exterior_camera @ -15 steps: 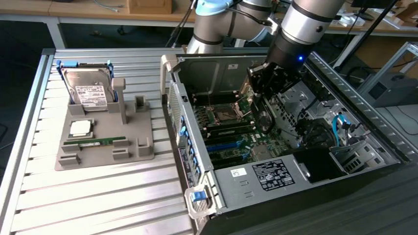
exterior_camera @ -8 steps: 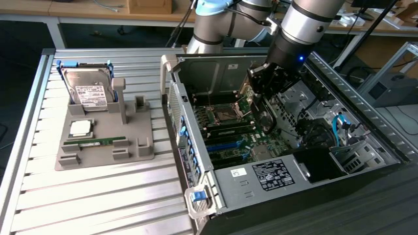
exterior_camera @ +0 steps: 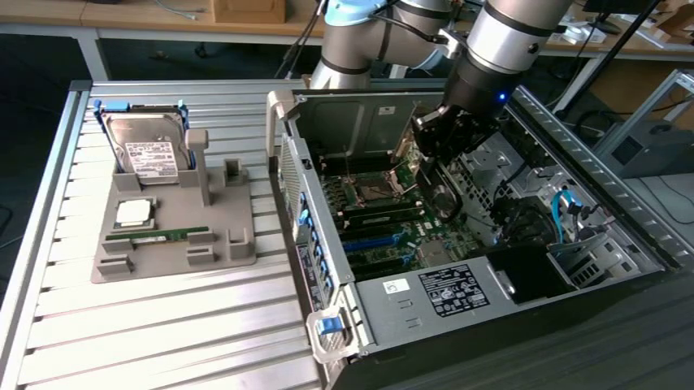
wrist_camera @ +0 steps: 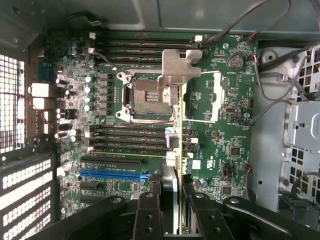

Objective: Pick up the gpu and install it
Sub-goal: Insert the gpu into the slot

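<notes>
Looking down into the open pc case here. Seeing the gripper clamped onto the gpu, fingers pressed against both flat sides, so holding the card edge-on. Hanging just above the motherboard, not pushed into any slot as far as can be told. Can spot its silvery bracket sticking out over the cpu socket, with the long blue slot off to one side of the card's edge. Over on the exterior view's left, got a gray holder sitting on the slatted surface, near the case but not touching it. Holding a hard drive propped up at the back, plus a cpu chip and a narrow memory stick lying flat.
</notes>
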`<action>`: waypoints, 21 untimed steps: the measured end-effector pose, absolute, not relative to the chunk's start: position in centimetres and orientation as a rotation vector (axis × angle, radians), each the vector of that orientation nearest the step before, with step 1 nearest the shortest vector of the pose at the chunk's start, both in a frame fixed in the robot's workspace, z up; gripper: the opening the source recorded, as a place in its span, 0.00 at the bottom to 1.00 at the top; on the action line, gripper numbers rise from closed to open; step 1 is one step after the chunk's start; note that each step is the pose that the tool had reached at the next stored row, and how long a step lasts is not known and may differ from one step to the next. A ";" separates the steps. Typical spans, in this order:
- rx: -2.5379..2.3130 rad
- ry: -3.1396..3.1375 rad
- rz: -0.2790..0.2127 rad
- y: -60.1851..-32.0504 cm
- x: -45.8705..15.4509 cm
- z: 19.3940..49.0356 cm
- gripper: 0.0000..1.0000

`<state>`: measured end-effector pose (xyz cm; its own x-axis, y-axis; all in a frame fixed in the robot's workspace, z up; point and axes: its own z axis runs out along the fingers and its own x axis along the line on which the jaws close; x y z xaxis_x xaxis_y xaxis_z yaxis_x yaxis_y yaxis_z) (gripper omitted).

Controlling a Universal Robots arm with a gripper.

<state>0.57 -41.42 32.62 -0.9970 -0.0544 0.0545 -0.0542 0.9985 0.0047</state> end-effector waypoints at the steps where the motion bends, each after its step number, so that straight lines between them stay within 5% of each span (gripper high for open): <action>1: 0.094 -3.086 -0.005 -41.4 0.6 32.6 0.27; 21: 0.365 -3.065 0.003 -41.4 0.6 32.6 0.27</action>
